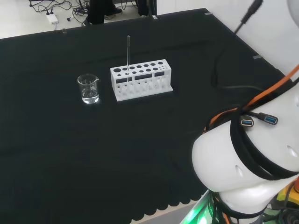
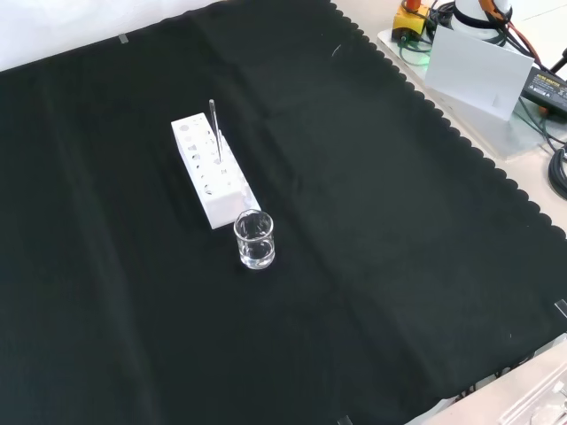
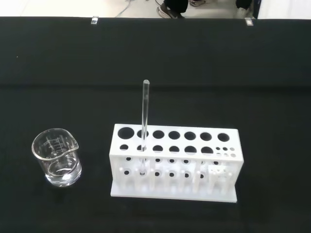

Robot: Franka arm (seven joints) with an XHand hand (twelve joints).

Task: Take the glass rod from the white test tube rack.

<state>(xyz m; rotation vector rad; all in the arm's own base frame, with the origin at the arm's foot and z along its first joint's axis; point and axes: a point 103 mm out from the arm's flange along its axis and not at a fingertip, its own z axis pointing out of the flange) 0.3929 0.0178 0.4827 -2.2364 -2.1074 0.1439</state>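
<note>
While the glass rod (image 1: 128, 55) stands upright in a hole near the left end of the white rack (image 1: 141, 79) in the head view, a small clear beaker (image 1: 88, 88) sits just to the rack's left on the black cloth (image 1: 93, 154). The arm's white links (image 1: 247, 158) rise at the right; whether the hand's fingers are apart or together cannot be told.

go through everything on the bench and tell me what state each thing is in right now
Glass rod: upright in a hole of the rack, not yet taken.
White test tube rack: standing on the cloth, other holes look empty.
Beaker: upright beside the rack, apart from it, a little clear liquid inside.
</note>
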